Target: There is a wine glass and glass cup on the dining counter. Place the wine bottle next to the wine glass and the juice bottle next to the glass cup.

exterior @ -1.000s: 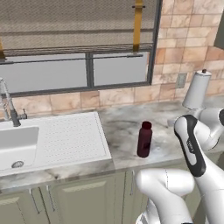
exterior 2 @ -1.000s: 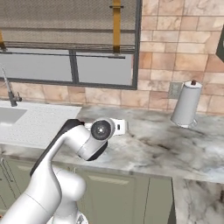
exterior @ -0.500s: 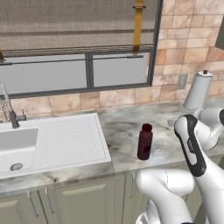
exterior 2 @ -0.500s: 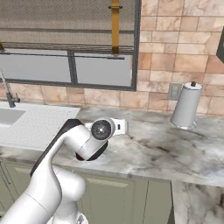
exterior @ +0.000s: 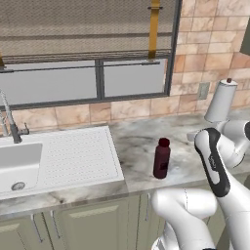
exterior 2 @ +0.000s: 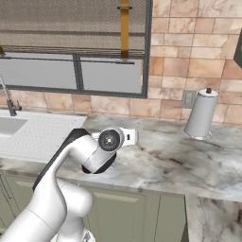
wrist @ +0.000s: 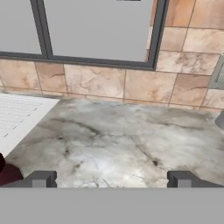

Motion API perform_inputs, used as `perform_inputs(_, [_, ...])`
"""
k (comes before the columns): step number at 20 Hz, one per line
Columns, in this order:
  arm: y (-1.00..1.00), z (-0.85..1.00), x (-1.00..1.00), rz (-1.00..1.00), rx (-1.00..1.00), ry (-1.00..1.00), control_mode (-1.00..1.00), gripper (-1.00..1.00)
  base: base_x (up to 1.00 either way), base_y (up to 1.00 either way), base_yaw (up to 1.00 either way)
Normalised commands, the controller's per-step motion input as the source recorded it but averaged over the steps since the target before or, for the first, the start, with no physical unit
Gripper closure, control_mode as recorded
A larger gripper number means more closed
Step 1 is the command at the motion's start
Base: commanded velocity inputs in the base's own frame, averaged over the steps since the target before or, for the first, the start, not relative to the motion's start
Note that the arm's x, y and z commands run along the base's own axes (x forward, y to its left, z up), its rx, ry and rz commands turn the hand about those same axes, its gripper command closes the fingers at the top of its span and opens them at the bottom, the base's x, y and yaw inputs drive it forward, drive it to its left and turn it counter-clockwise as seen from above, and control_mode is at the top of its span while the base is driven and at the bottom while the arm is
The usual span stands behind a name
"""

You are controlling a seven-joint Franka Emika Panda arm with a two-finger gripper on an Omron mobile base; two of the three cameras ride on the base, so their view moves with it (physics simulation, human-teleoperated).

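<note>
Juice bottle (exterior: 161,157) standing upright on marble worktop (exterior: 141,141), just right of sink drainboard (exterior: 73,154), well left of paper towel roll (exterior: 219,100). My pincer (wrist: 110,178) hanging wide open, gripping nothing, facing bare marble right of bottle; fingertips (wrist: 41,178) showing apart at bottom of hand view. Bottle's red cap peeking in at that view's lower left, beside left fingertip.

The juice bottle (exterior: 161,158) is stood upright on the marble worktop (exterior: 141,141), just at 3 o'clock of the sink's drainboard (exterior: 73,156). A paper towel roll (exterior: 220,100) is set well apart at 2 o'clock, against the tiled wall (exterior: 210,44).
</note>
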Motion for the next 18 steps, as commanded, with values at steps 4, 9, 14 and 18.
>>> perform_inputs(4, [0.00,0.00,0.00,0.00,0.00,0.00,1.00,-1.00,0.00,-0.02,0.00])
perform_inputs(9, [0.00,0.00,-0.02,0.00,0.00,0.00,-1.00,-1.00,-0.04,0.00,0.00])
perform_inputs(14, [-0.11,0.01,-0.28,0.16,0.11,-0.11,-1.00,-1.00,0.00,0.00,0.00])
perform_inputs(18, [-0.02,-0.01,-0.26,0.43,0.02,-0.05,-1.00,-1.00,0.00,0.00,0.00])
